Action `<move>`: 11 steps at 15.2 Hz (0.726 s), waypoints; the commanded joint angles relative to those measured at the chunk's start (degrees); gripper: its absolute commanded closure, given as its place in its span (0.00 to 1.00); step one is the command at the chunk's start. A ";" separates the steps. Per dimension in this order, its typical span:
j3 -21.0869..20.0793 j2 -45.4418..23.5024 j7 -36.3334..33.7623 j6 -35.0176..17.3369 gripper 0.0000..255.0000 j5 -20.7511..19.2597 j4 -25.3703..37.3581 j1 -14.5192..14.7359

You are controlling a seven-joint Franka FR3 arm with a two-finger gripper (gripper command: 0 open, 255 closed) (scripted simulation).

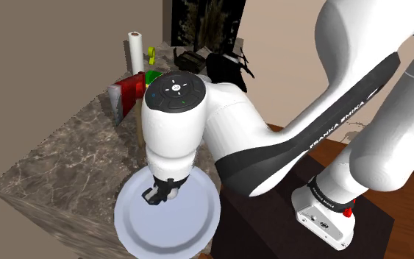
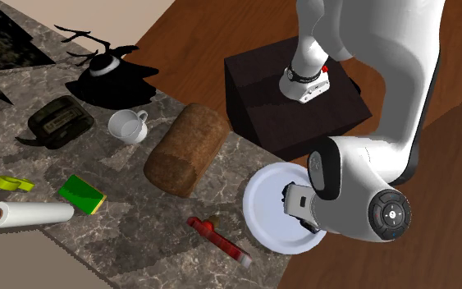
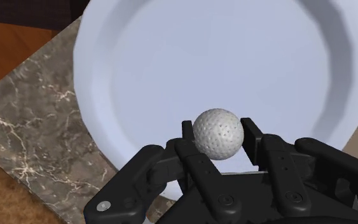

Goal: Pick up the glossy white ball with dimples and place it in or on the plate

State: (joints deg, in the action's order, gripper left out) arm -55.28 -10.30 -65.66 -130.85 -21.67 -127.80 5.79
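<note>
I'm holding the glossy white dimpled ball [image 3: 217, 132] clamped in the black two-finger hand [image 3: 219, 131], lower middle of the wrist frame, hanging directly over the pale round plate [image 3: 190, 57]; probably not touching it yet.

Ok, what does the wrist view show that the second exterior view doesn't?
Wrist view: the white dimpled ball clasped between the jaws, over the plate. Second exterior view: a white cup, a brown loaf-shaped lump, a green block and a white paper roll on the marbled counter. Both: the plate and that counter.
</note>
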 commanded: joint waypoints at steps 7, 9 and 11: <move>3.45 -5.64 -5.26 -3.23 1.00 -7.15 -0.66 3.00; 3.46 -5.64 -5.26 -3.23 1.00 -7.15 -0.66 3.01; 3.46 -5.64 -5.26 -3.23 1.00 -7.15 -0.66 3.01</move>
State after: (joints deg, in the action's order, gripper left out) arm -51.84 -15.92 -70.89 -134.06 -28.79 -128.45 8.78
